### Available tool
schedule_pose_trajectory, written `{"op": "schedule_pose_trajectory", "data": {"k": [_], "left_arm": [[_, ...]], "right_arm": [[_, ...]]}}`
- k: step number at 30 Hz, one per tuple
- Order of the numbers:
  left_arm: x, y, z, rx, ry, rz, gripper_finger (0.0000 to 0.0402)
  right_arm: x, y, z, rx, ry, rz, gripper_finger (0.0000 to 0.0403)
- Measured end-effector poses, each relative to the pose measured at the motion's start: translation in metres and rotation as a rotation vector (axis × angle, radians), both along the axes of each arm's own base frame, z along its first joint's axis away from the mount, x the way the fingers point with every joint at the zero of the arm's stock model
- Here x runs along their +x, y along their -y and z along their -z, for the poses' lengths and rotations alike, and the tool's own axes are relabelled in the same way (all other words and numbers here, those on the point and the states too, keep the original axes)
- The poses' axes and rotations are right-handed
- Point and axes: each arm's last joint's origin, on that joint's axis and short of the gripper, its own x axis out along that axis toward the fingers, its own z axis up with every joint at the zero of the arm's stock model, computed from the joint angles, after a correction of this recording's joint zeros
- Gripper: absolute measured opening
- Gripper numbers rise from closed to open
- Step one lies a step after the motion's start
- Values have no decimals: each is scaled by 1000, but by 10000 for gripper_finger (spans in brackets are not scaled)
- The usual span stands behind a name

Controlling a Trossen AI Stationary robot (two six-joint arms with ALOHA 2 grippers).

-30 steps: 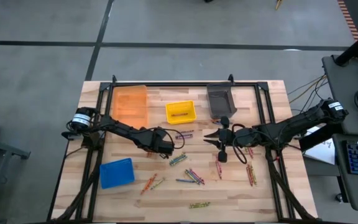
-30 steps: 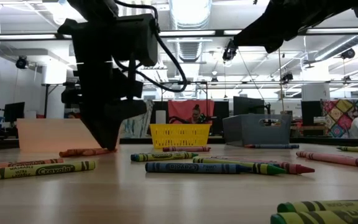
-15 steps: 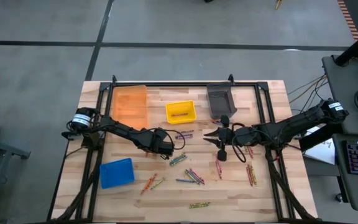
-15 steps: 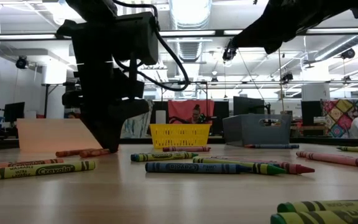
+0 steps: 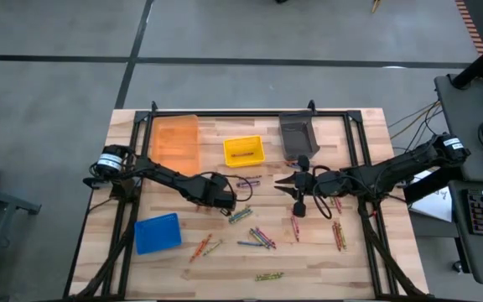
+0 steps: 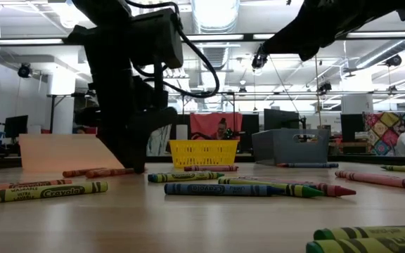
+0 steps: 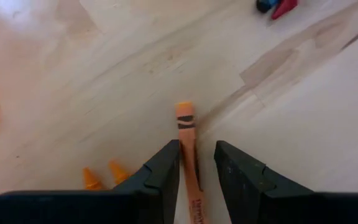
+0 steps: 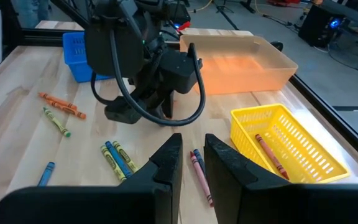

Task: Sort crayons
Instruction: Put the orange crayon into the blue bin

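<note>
Wooden table [image 5: 367, 134] inside a black frame, grey floor all around. Along the far edge: orange bin [image 5: 176, 141], yellow bin [image 5: 243, 151] with one red crayon inside, grey bin [image 5: 298, 134]. Blue bin [image 5: 158, 232] near the front left corner. Crayons [image 5: 262, 238] scattered over the middle and right of the table, front strip mostly bare apart from one olive-yellow pair.

Left gripper [image 7: 197, 169] low at the table centre, fingers [image 7: 166, 171] close on either side of an orange crayon [image 7: 187, 134] lying flat on the wood; pinching or merely straddling, cannot tell. Two more orange tips just beside it. Bare wood ahead of the jaws.

Right gripper [image 8: 188, 163] raised right of centre, pointing toward the left arm, jaws narrowly apart, nothing between them. Red pair of crayons [image 8: 199, 171] on the wood below.
</note>
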Motion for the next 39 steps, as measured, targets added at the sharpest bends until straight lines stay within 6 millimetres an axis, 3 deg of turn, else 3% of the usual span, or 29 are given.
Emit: {"op": "schedule_pose_trajectory", "data": {"k": [19, 25, 28, 33, 39], "left_arm": [[3, 6, 7, 6, 8, 28, 55], [3, 7, 7, 9, 4, 59, 9], [3, 7, 5, 9, 1, 82, 7], [0, 9, -8, -16, 18, 138, 2], [-5, 12, -48, 4, 124, 239, 1]], "right_arm": [[0, 0, 0, 0, 0, 0, 59], [0, 0, 0, 1, 0, 0, 59], [0, 0, 0, 0, -1, 0, 59], [0, 0, 0, 0, -1, -1, 59], [0, 0, 0, -1, -2, -1, 59]]}}
